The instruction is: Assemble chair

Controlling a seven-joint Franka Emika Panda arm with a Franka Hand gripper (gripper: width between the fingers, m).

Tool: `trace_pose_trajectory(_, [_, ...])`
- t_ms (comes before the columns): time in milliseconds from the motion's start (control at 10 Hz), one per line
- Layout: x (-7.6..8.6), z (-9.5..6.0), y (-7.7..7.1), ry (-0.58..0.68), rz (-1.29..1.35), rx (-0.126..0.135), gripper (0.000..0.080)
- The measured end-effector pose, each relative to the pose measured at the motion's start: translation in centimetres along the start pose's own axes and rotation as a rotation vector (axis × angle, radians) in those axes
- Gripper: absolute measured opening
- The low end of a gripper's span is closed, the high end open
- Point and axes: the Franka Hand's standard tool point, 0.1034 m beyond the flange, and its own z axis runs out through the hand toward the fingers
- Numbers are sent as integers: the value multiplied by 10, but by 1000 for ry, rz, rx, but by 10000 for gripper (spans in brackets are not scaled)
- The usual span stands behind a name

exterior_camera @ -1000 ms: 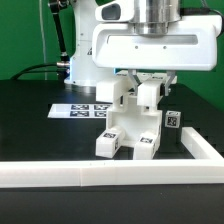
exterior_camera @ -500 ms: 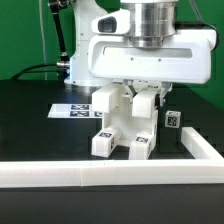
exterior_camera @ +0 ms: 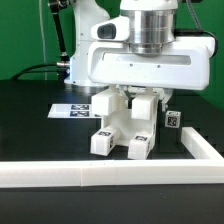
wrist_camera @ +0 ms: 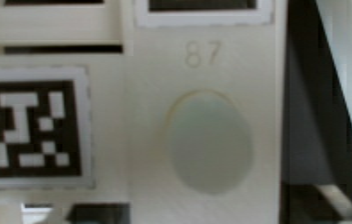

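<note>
1. Desk (exterior_camera: 30,135): black and flat, carries everything. The dark top probably helps the tags read.
2. Arm (exterior_camera: 150,62): wide white wrist block directly above the work, pointing straight down, so the approach looks vertical.
3. Rail (exterior_camera: 100,176): long plain white bar at 6 o'clock from the chair, with a second run toward 3–4 o'clock. Prob. a stop to square parts against; nothing touches it now.
4. Chair (exterior_camera: 122,130): part-built, mid-desk under the wrist. Its two tagged feet are down on the desk, pointing toward 6 o'clock, apart from the rail. In the wrist view a tagged white face (wrist_camera: 199,130) fills the pic, so the cam is v. close.
5. Hand (exterior_camera: 133,100): fingers straddle the chair's upper part and, as I read it, are closed narrow on it. Contact is partly hidden. A high grip w/ feet down would let it steer the piece w/o tipping.
6. Marker board (exterior_camera: 72,108): flat at 10 o'clock from the chair, untouched.
7. Small tagged piece (exterior_camera: 172,119): at 3 o'clock, near the chair but apart; looks like a waiting part.
</note>
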Motion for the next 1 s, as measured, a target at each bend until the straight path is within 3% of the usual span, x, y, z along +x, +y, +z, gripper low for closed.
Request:
trace_pose_trajectory(100, [0, 0, 0, 0, 0, 0, 504])
trace_pose_trajectory(200, [0, 0, 0, -2, 0, 0, 621])
trace_pose_trajectory(300, [1, -4, 2, -5, 2, 1, 641])
trace_pose_trajectory(1000, [8, -30, 7, 15, 5, 23, 649])
